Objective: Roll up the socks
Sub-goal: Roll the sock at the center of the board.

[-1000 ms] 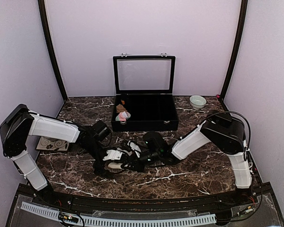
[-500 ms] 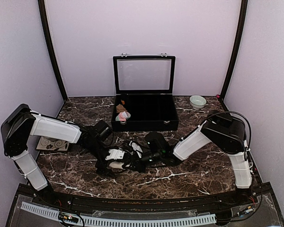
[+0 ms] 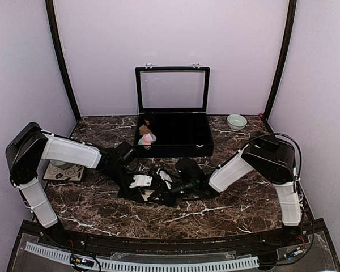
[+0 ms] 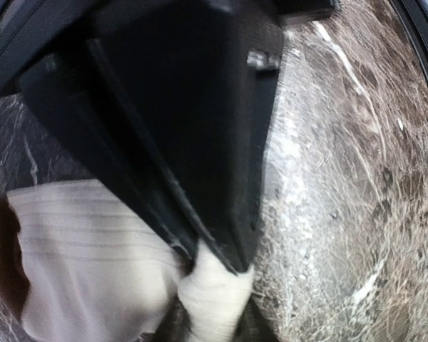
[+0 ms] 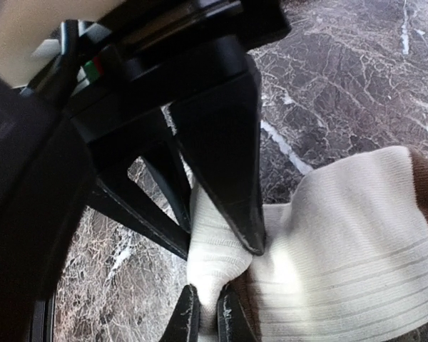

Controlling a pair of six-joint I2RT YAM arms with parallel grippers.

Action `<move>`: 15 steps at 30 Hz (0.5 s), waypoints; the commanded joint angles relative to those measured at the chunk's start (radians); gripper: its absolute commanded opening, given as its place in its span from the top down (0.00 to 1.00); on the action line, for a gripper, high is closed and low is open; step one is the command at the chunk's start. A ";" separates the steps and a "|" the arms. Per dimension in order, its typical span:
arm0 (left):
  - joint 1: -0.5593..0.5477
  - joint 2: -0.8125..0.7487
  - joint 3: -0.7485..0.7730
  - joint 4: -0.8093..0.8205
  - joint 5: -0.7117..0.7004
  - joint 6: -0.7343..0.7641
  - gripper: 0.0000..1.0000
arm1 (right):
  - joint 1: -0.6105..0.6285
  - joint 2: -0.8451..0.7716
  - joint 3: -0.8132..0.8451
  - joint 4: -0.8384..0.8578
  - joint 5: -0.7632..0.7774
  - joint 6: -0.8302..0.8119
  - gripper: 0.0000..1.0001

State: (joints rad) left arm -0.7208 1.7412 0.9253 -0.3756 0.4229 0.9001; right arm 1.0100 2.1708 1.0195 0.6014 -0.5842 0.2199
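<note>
Dark marbled table carries the cream sock, bunched up in front of the open black case, between your two arms. Your right gripper pinches a fold of it tight. Your left gripper, just beside, is closing on the same fold.
</note>
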 commanded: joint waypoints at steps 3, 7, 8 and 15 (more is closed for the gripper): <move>-0.001 0.057 -0.047 -0.137 -0.092 -0.025 1.00 | -0.008 0.065 -0.104 -0.359 0.067 -0.023 1.00; -0.003 0.082 -0.017 -0.201 -0.055 -0.025 1.00 | 0.000 -0.041 -0.200 -0.232 0.141 -0.049 0.90; -0.002 0.096 0.000 -0.225 -0.036 -0.024 1.00 | 0.013 -0.075 -0.235 -0.182 0.183 -0.066 0.76; 0.002 0.142 0.038 -0.309 0.056 -0.030 1.00 | 0.031 -0.263 -0.377 -0.008 0.405 -0.125 0.01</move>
State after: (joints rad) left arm -0.7238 1.8095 1.0073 -0.4652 0.5152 0.8848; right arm 1.0325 1.9465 0.7341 0.6872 -0.3801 0.1280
